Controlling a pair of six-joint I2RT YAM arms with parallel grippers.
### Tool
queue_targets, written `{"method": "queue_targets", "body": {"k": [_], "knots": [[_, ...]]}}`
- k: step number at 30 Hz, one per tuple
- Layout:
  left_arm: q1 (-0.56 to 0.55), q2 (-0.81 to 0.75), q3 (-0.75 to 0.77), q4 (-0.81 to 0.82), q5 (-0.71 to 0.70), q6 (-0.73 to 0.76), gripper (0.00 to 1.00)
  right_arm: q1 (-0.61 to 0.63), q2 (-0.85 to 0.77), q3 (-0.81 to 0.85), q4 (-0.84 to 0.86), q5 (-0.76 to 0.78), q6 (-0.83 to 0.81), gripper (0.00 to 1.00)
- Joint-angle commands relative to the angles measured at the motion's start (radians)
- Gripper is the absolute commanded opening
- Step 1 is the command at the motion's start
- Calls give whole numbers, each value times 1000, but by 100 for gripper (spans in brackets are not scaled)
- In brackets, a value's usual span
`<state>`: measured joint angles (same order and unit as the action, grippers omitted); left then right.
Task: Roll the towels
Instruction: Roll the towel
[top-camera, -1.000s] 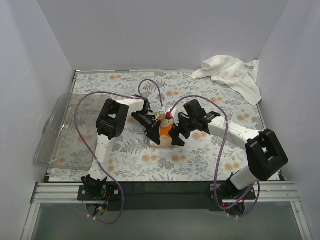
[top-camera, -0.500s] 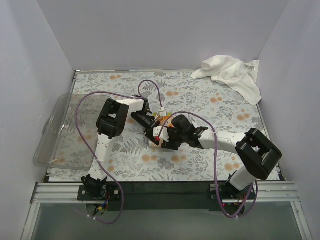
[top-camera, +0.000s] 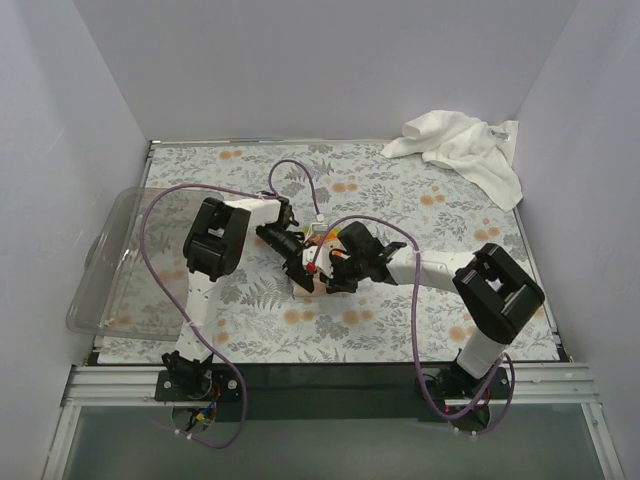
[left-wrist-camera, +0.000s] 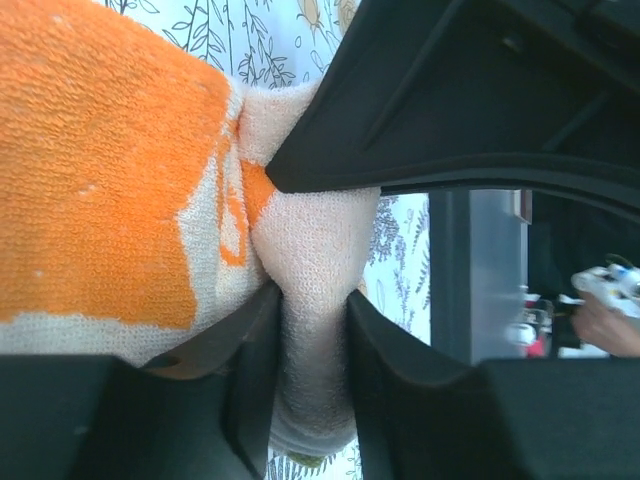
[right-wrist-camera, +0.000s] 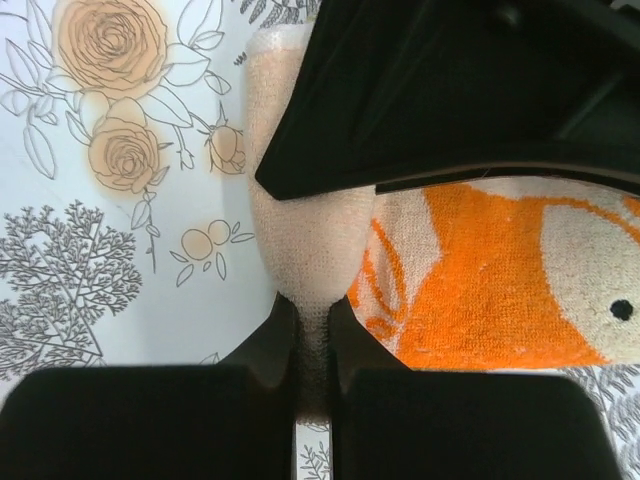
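**At table centre — a two-sided pinch**

Mid-table, on the grey-and-orange fern-patterned table covering, the small white terry cloth with an orange print lies bunched between the two arms.

Left gripper: jaws nearly together, with a pale fold of the small cloth pinched between the fingers.

Right gripper: jaws set tighter, with only a thin ridge of pale cloth squeezed between them and the orange print just beside it.

Print as seen from the right wrist — an orange field and a pale patch with one black dot.

The large plain white towel sits crumpled in the far right corner, well apart from both grippers. A clear plastic bin lies at the left edge of the covering.
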<state>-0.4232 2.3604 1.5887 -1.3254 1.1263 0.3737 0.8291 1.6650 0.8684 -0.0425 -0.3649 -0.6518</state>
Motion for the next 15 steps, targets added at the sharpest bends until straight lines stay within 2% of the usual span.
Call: {"method": "queue_targets", "body": {"k": [1, 2, 6, 11, 15], "knots": [[24, -107, -65, 198, -183, 34, 31, -33, 48, 53, -197, -161, 57, 1], [34, -127, -76, 213, -181, 27, 37, -41, 55, 64, -227, -181, 57, 1], [87, -229, -113, 276, -172, -15, 45, -70, 96, 118, -376, -268, 55, 1], [136, -357, -154, 363, -175, -44, 48, -99, 162, 207, -493, -365, 78, 1], [166, -577, -318, 529, -239, -76, 48, -130, 234, 282, -585, -459, 110, 1]]}}
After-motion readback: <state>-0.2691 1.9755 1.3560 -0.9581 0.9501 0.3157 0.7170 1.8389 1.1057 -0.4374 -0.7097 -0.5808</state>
